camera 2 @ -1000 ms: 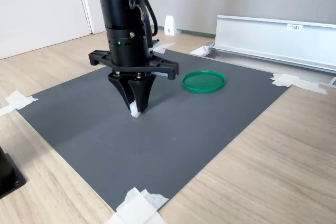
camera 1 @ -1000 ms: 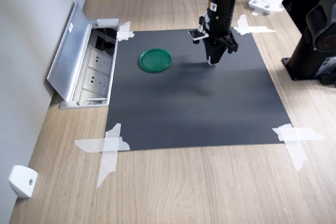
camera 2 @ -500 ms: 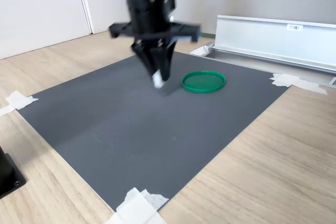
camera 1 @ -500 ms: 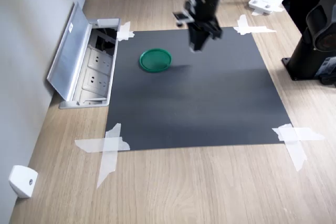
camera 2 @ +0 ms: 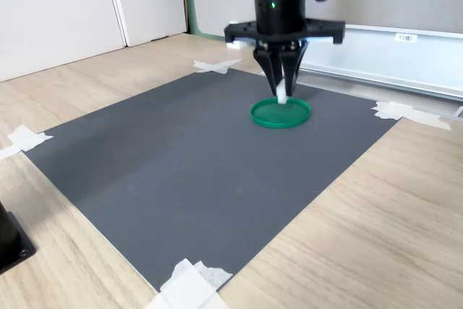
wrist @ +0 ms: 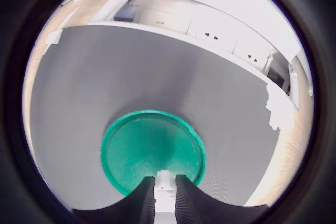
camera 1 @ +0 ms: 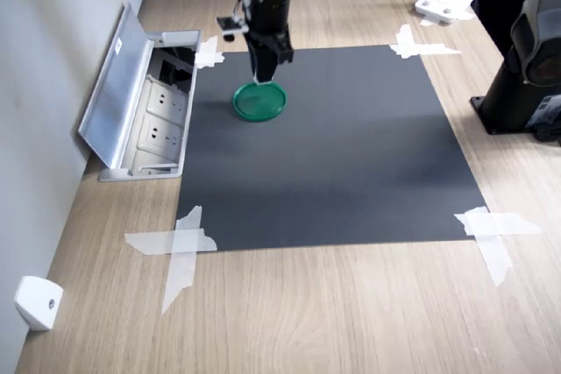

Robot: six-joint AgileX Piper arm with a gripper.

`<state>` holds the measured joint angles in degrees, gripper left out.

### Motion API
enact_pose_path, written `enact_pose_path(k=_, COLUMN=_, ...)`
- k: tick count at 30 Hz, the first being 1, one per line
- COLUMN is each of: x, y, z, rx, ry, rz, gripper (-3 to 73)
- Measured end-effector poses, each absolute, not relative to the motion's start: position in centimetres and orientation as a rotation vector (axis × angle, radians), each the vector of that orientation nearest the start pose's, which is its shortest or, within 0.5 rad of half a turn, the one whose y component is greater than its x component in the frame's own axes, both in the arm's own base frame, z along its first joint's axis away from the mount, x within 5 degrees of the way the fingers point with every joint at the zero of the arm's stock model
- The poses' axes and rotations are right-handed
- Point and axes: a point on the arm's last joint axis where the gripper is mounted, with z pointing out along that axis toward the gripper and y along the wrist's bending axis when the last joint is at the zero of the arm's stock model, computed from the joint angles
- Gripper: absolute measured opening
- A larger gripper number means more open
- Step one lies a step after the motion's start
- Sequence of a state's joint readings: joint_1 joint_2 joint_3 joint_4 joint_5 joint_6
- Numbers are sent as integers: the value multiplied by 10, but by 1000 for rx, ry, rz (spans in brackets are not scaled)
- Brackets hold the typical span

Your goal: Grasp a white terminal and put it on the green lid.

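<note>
A light wood-grain tabletop (camera 1: 351, 313) carries a dark grey mat (camera 1: 333, 164) fixed at its corners with white tape strips (camera 1: 180, 247). In the first exterior view an open metal socket box (camera 1: 145, 116) sits beside a grey wall (camera 1: 44, 85); white cabinet panels (camera 2: 65, 12) stand behind in the second exterior view.

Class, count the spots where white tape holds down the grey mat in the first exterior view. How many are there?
4, one at each corner of the grey mat: far left, far right, near left, near right. The arm partly blocks the far edge, so more could be hidden.
</note>
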<state>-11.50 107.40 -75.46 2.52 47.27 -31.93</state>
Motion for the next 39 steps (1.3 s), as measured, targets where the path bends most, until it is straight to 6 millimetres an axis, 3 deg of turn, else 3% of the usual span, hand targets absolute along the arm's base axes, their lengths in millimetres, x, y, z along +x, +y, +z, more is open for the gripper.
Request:
enact_pose_path(k=8, x=376, y=-71, z=195, rx=-535, ry=2813, rz=-64, gripper=103)
enact_pose_path(k=12, x=376, y=-70, z=195, rx=-559, ry=2808, rz=-58, gripper=149)
enact_pose_path(k=22, x=377, y=-70, z=195, rx=-549, ry=2808, rz=-57, gripper=573)
enact_pose_path(k=27, x=376, y=-70, z=202, rx=-455, ry=2798, rz=-61, gripper=634)
enact_pose_path(k=29, x=374, y=-70, z=212, rx=-416, ry=2781, rz=-68, gripper=606)
enact_pose_path(k=32, x=367, y=-69, z=235, rx=-354, ry=2726, rz=-86, gripper=495)
enact_pose_path(k=39, x=329, y=-58, z=290, rx=-108, ry=2532, rz=-104, gripper=60)
